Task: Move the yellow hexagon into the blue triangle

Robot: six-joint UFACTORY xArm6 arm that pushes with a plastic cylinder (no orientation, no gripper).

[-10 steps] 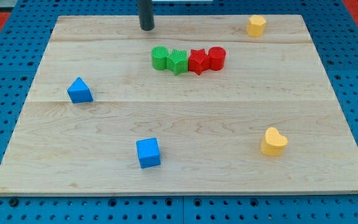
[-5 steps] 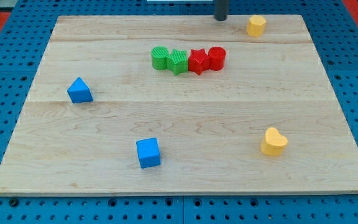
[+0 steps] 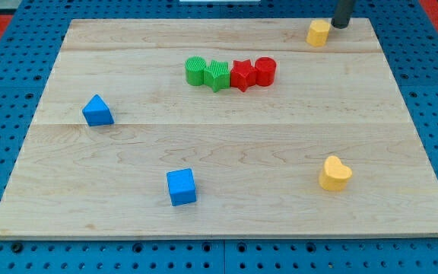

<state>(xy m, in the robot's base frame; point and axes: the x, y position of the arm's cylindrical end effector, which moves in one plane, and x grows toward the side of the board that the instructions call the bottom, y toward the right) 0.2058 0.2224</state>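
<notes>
The yellow hexagon [image 3: 318,32] sits near the view's top right corner of the wooden board [image 3: 128,175]. The blue triangle [image 3: 96,111] lies far off at the view's left, about mid-height. My tip [image 3: 341,26] is down at the board's top edge, just to the right of the yellow hexagon, very close to it or touching it.
A row of a green cylinder [image 3: 195,71], a green block [image 3: 218,74], a red star [image 3: 242,74] and a red cylinder [image 3: 265,71] lies between hexagon and triangle. A blue cube [image 3: 181,187] sits at the bottom left, a yellow heart [image 3: 334,173] at the bottom right.
My tip has swept right along the board's top edge, from the hexagon's left side to its right side. The yellow hexagon has shifted slightly to the right.
</notes>
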